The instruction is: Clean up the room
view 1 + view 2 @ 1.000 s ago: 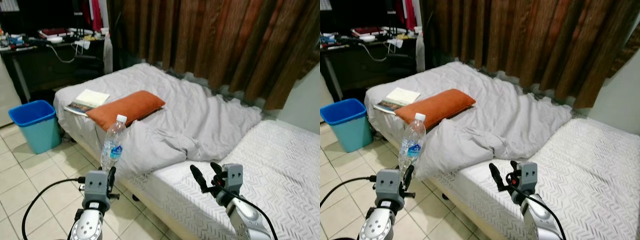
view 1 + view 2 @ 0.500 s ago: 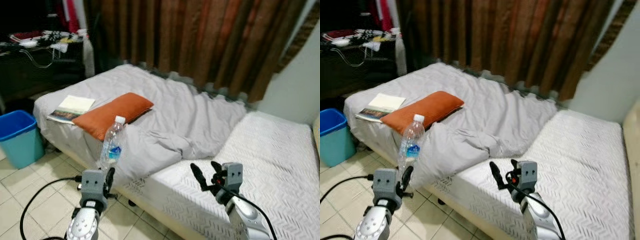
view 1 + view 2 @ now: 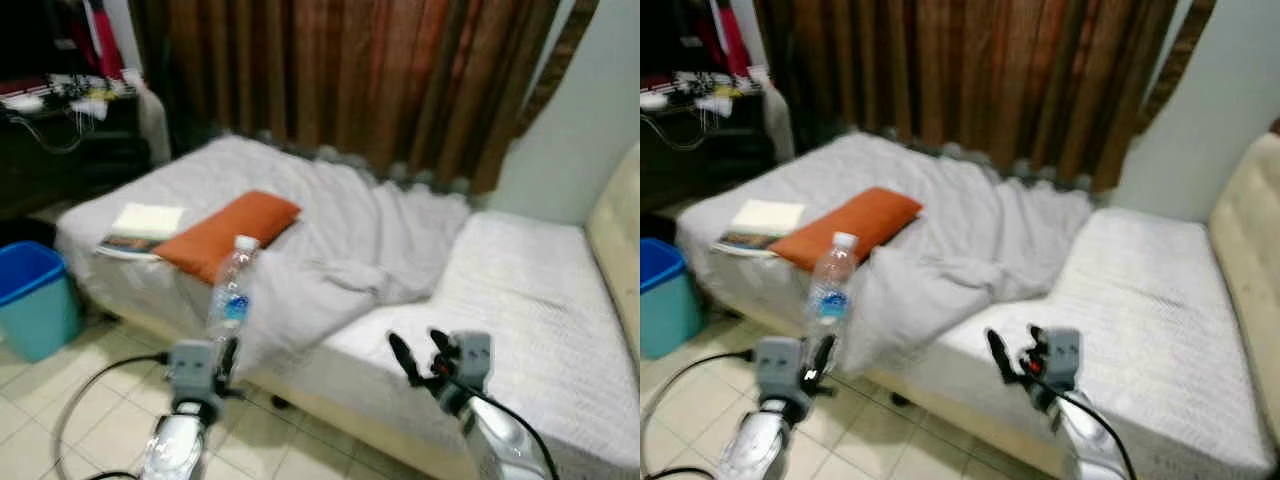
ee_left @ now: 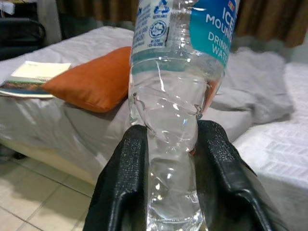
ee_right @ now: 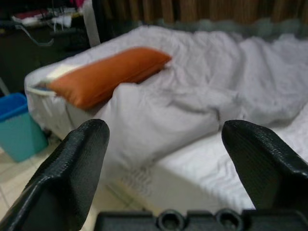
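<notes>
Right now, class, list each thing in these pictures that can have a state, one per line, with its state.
Water bottle: upright, capped, held in the left gripper.
Left gripper: shut on the bottle.
Right gripper: open, holding nothing.
Orange pillow: lying flat on the bed.
Grey blanket: rumpled, pulled off part of the mattress.
Book: closed, lying flat beside the pillow.
Blue bin: upright on the floor.

Pillow (image 3: pixel 228 232) on bed (image 3: pixel 520 300), bin (image 3: pixel 35 295) left.

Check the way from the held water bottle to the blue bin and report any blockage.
Nothing visible blocks it. The left gripper holds the water bottle upright over tiled floor; the blue bin stands on the floor to the robot's left, beside the bed.
</notes>
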Tool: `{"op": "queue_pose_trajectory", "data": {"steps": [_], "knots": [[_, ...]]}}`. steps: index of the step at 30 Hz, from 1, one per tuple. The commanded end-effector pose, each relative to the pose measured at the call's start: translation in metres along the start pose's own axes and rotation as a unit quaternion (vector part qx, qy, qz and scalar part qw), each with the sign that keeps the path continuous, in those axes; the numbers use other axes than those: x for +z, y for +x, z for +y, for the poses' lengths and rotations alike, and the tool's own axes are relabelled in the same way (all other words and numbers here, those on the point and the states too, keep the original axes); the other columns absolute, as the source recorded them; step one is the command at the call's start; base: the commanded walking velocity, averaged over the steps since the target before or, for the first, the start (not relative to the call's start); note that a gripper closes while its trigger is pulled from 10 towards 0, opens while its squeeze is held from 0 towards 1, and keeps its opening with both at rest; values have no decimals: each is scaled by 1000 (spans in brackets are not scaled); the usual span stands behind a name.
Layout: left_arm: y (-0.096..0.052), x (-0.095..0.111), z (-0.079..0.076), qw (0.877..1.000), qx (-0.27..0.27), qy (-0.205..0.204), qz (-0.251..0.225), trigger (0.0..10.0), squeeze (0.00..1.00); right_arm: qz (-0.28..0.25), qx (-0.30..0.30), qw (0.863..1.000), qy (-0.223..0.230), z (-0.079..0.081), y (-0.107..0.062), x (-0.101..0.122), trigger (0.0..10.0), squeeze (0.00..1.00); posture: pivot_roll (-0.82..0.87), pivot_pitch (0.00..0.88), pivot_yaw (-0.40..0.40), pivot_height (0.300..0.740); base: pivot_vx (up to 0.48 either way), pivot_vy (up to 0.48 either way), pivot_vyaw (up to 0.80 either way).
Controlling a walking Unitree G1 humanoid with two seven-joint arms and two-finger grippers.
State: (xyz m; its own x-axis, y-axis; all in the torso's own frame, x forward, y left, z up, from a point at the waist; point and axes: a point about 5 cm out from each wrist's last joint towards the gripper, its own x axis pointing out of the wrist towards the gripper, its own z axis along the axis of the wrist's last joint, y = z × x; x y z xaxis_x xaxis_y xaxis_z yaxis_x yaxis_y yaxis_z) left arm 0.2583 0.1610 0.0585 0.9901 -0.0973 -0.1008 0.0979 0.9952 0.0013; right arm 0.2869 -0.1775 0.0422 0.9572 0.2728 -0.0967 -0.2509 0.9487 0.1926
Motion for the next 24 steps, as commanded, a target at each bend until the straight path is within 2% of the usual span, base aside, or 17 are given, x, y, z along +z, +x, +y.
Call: {"op": "queue_pose_trajectory", "data": {"steps": [1, 21, 24], "knots": [[3, 9, 3, 1000, -3, 7, -19, 10000, 0, -7, 4, 1000, -6, 3, 4, 5, 10000, 0, 148, 0, -100, 740, 0, 480, 0], [7, 8, 6, 1000, -8, -2, -12, 10000, 0, -2, -4, 1000, -3, 2, 5, 3, 10000, 0, 146, 0, -99, 740, 0, 480, -800], [7, 8, 7, 1000, -7, -1, -12, 10000, 0, -7, 0, 1000, -2, 3, 5, 5, 10000, 0, 146, 0, -100, 740, 0, 480, -194]]}}
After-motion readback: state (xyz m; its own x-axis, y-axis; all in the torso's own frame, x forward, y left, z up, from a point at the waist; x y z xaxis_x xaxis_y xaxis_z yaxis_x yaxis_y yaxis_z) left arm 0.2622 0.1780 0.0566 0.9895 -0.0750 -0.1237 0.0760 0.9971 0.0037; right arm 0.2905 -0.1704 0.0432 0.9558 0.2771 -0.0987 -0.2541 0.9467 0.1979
